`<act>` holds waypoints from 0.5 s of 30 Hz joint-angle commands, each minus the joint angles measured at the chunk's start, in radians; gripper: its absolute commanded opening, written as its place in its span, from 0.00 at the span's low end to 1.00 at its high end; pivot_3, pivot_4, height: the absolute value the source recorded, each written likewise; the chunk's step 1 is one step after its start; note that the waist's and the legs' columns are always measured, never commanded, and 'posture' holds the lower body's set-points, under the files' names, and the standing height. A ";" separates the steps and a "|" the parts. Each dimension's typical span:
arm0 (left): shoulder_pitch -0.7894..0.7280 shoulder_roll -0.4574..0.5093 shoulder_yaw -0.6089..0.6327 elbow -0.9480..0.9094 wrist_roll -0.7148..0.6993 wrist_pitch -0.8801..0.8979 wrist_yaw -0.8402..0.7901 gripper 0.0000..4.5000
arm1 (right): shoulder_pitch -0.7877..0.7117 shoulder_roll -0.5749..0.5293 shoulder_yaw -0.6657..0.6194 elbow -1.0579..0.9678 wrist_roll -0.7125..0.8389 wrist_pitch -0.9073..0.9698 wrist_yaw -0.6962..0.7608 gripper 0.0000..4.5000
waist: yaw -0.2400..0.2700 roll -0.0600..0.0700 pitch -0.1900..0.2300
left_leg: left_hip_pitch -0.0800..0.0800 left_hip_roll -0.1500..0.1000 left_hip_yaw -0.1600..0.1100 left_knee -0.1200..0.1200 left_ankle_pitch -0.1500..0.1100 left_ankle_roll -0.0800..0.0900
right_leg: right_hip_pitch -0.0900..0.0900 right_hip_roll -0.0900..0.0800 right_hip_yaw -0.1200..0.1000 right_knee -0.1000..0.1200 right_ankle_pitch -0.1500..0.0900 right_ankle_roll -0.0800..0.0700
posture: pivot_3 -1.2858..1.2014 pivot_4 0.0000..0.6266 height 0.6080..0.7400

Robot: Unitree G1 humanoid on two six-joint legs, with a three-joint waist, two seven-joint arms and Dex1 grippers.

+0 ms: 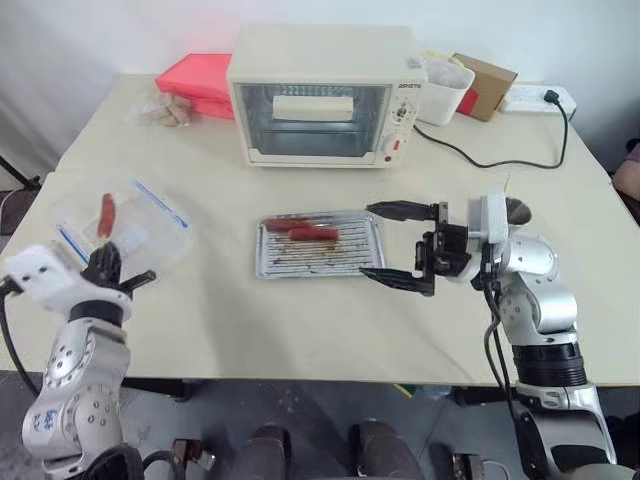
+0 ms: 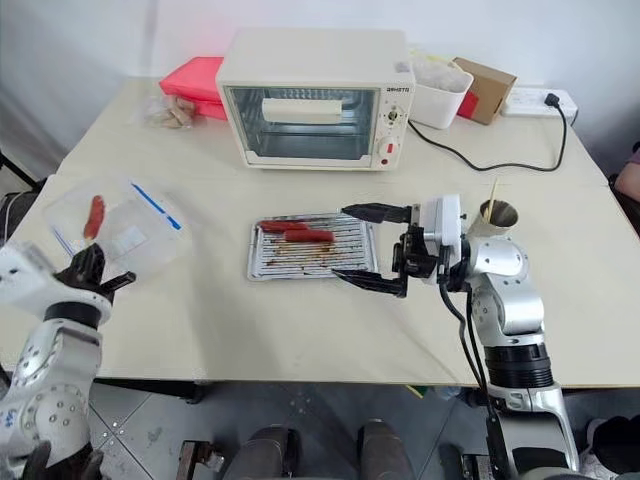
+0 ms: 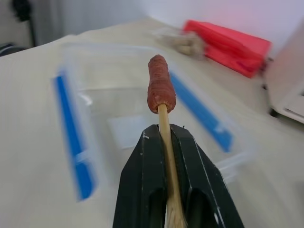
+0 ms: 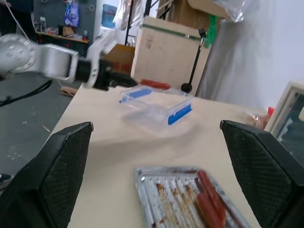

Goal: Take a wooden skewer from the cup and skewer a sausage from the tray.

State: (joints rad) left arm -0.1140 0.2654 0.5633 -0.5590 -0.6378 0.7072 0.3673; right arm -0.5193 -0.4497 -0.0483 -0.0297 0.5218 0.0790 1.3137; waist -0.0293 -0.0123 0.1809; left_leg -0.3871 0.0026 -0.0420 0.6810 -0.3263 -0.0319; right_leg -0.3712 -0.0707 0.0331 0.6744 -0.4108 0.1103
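Sausage (image 3: pixel 160 84) sits speared on the wooden skewer (image 3: pixel 167 156), up in the air over the clear plastic box w/ blue clips (image 1: pixel 130 222) at the table's left side. My left gripper (image 3: pixel 172 142) has its fingers pressed together on the skewer shaft; the stick runs out between them and the sausage caps its far end.

Around it: tabletop (image 1: pixel 230 320) is pale beige. Box lies open-topped under the skewered piece, nothing between them. Silver tray (image 1: pixel 320 247) w/ wire rack sits mid-table, well apart from the left gripper; two more sausages (image 1: pixel 302 231) lie side by side at its far-left part, greasy streaks on the rest. My right gripper (image 1: pixel 398 245) hangs just beside the tray's right end, fingers spread wide, one by the far corner and one by the near corner, holding nothing. Cup (image 2: pixel 498 216) stands behind the right wrist, a stick poking up from it.

Further back: cream toaster oven (image 1: pixel 322 97), glass door shut, red knob at lower right; a label sits above the dials but I can't read it. Red box (image 1: pixel 198 82) to its left, small clear bag (image 1: pixel 165 110) beside that. White tub (image 1: pixel 442 90), cardboard box (image 1: pixel 485 84), white power strip (image 1: pixel 538 98) w/ black cord (image 1: pixel 500 160) on the right.

Sausage looks glossy red-brown, short, slightly wrinkled; skewer thin, pale tan.
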 commanded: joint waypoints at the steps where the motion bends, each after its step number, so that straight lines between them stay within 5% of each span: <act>1: -0.042 0.019 -0.002 0.015 0.003 0.037 0.013 0.03 | 0.010 -0.009 -0.009 -0.034 0.014 -0.022 -0.012 1.00 | -0.001 0.000 0.000 | 0.000 0.000 0.000 0.000 0.000 0.000 | 0.000 0.000 0.000 0.000 0.000 0.000 | 0.52 0.24 1.00; 3: -0.073 0.016 0.005 0.017 0.013 0.055 0.042 0.03 | 0.014 -0.008 -0.010 -0.040 0.015 -0.027 -0.022 1.00 | 0.001 0.000 0.000 | 0.000 0.000 0.000 0.000 0.000 0.000 | -0.001 0.000 0.000 0.001 0.000 0.000 | 0.52 0.24 1.00; 6: -0.089 0.012 0.015 0.004 0.015 0.072 0.054 0.19 | 0.013 -0.009 -0.012 -0.043 0.017 -0.034 -0.034 1.00 | 0.002 0.000 0.000 | 0.000 0.000 0.000 0.000 0.000 0.000 | 0.000 0.000 0.000 0.001 0.000 0.000 | 0.52 0.24 1.00; 15: -0.098 0.033 0.044 0.007 0.030 0.076 0.036 0.79 | -0.009 -0.018 -0.016 -0.032 0.022 -0.041 -0.044 1.00 | 0.002 0.000 0.000 | 0.000 0.000 0.000 0.000 0.000 -0.001 | 0.000 0.000 0.000 0.000 0.000 0.000 | 0.52 0.24 1.00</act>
State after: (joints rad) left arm -0.2081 0.2743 0.5905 -0.5246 -0.6198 0.7987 0.4197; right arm -0.5096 -0.4564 -0.0468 -0.0365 0.5237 0.0491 1.2730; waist -0.0273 -0.0126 0.1810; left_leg -0.3872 0.0025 -0.0421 0.6814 -0.3260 -0.0324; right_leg -0.3717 -0.0708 0.0329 0.6748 -0.4107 0.1104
